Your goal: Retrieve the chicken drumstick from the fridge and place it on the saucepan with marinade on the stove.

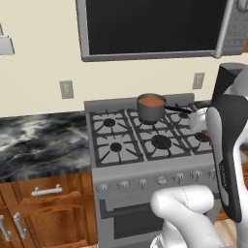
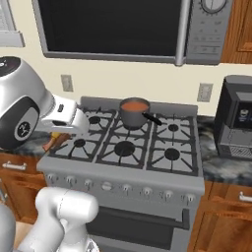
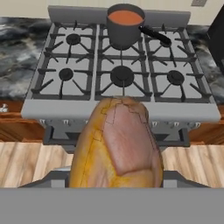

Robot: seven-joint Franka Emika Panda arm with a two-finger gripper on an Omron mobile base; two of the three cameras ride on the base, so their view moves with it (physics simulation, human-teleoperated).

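Observation:
The chicken drumstick (image 3: 116, 144), orange-brown and knobbly, looms large at the bottom of the hand view, covering my fingertips. My gripper (image 2: 55, 137) is shut on it, in front of the middle of the stove; a bit of the drumstick (image 2: 50, 142) pokes out below the hand. The stove (image 3: 122, 111) lies ahead with black grates. The dark grey saucepan (image 3: 124, 28) stands on the back middle burner with its handle pointing right, and red-orange marinade (image 3: 125, 17) fills it. Both base views show the saucepan (image 1: 151, 110) (image 2: 134, 114) too. The fridge is out of view.
A microwave (image 2: 113, 27) hangs over the stove. A dark appliance (image 2: 236, 118) stands on the counter to the right. Marbled counter (image 1: 38, 140) runs to the left above wooden cabinets (image 1: 48, 208). Wood floor (image 3: 26, 162) lies in front of the oven.

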